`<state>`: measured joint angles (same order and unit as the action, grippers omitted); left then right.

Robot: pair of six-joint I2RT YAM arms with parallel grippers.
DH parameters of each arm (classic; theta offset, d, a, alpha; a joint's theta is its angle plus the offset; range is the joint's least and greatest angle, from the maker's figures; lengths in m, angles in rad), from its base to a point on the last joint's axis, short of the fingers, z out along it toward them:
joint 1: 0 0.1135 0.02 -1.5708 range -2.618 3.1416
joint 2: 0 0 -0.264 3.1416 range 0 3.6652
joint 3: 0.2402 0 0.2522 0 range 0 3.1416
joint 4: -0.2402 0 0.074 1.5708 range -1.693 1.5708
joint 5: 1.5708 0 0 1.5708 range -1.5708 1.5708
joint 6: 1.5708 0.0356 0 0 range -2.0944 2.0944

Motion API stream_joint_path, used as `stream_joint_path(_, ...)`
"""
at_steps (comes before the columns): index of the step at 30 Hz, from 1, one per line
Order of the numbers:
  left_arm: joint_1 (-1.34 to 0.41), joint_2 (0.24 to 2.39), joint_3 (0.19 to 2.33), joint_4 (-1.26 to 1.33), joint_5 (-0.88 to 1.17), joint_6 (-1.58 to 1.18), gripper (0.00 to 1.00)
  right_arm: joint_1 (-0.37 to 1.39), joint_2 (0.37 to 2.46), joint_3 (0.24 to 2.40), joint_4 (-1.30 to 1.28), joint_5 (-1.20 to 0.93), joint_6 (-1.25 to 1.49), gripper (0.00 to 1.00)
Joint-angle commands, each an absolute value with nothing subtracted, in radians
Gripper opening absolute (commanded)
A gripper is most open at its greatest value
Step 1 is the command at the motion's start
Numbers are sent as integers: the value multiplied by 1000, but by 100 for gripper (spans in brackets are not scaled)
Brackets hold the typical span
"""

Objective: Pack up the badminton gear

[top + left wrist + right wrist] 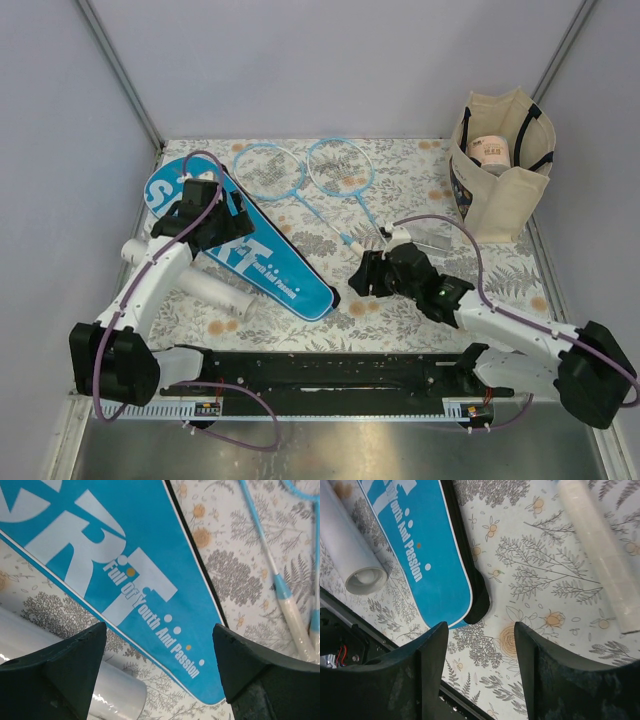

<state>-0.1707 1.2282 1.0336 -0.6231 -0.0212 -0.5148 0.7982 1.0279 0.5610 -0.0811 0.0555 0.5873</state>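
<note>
The blue SPORT cover (pixel 268 262) lies flat at the left, its narrow end toward the middle, with the black strap (pixel 476 596) along its edge. My left gripper (pixel 228 222) hovers open and empty over the cover (pixel 100 555). The white tube (pixel 212 291) lies beside the cover, partly under my left arm; it also shows in the left wrist view (pixel 117 692). Two light-blue rackets (pixel 272 170) (pixel 341 166) lie at the back, handles (pixel 295 625) toward the middle. My right gripper (pixel 362 276) is open and empty above the cloth near the cover's tip (pixel 432 580). I see no shuttlecock.
A beige tote (pixel 510 190) with black handles stands at the back right with a whitish round item (pixel 490 151) inside. A black rail (pixel 330 370) runs along the near edge. Grey walls close in the sides and back. The tube's open end (pixel 366 579) faces right.
</note>
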Motion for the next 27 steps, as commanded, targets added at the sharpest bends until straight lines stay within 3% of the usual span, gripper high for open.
stream_joint_path(1,-170,1194,979,-583,51,-445,89,795,1173,643,81,-86,603,63)
stream_joint_path(9,-169,1074,864,-565,-61,-532,89,795,1495,804,185,-231,561,57)
stream_joint_path(17,-169,1008,857,-577,-169,-586,91,795,1676,925,138,-209,473,58)
stream_joint_path(27,-167,1072,865,-551,-20,-618,91,795,1787,966,138,-337,462,52)
